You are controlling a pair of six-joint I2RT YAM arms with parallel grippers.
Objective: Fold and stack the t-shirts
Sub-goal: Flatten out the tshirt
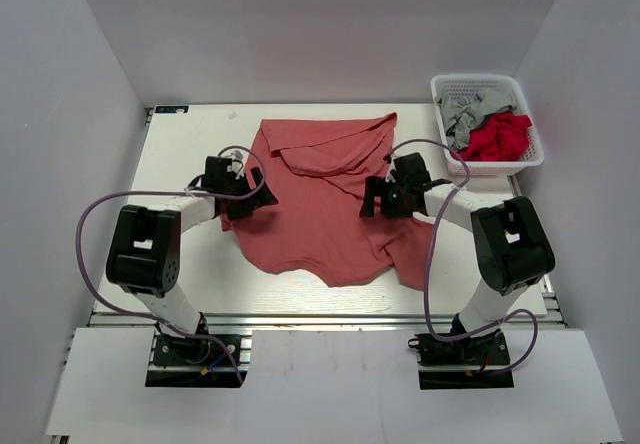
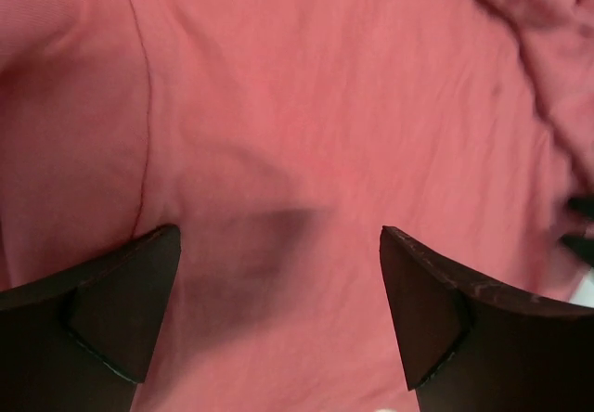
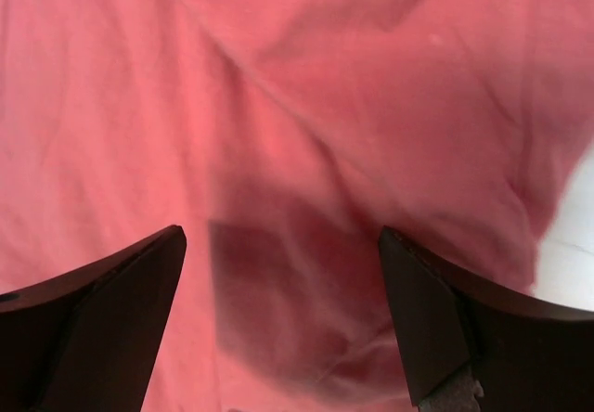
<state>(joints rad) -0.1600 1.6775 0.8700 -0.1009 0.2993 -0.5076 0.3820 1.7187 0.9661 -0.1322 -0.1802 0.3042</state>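
Now both tools have their jaws spread wide, with nothing between them. The left gripper hangs over the left side of the salmon t-shirt, and the right gripper over its right side. I cannot tell whether the tips touch the cloth. The shirt lies spread but wrinkled in the middle of the table, with its far edge folded over. At the far right corner, a white basket holds a grey cloth and a red cloth.
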